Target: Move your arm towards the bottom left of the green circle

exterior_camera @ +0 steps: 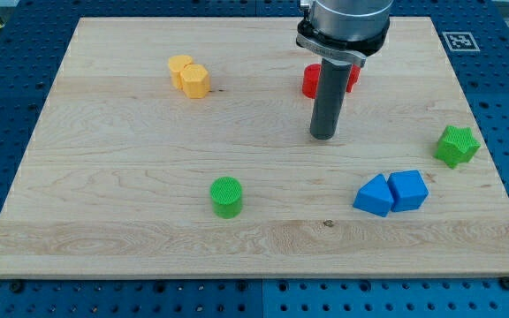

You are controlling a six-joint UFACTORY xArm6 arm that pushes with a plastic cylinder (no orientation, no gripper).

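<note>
- My tip (pixel 323 136) rests on bare counter (pixel 104 221) right of centre, up and to the view's right of the green circle (pixel 226 196), well apart.
- Open wood lies between them; the circle sits near the bottom edge.
- I carry no claw, only a rod holding nothing.
- Count: two green blocks (circle, star (pixel 457 146)), two blue (pixel 391 193), two yellow (pixel 189 76), two red (pixel 311 81) partly hidden.

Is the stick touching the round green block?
No, my tip stands on bare wood, well up and to the view's right of the green circle, with a clear gap between them.
</note>
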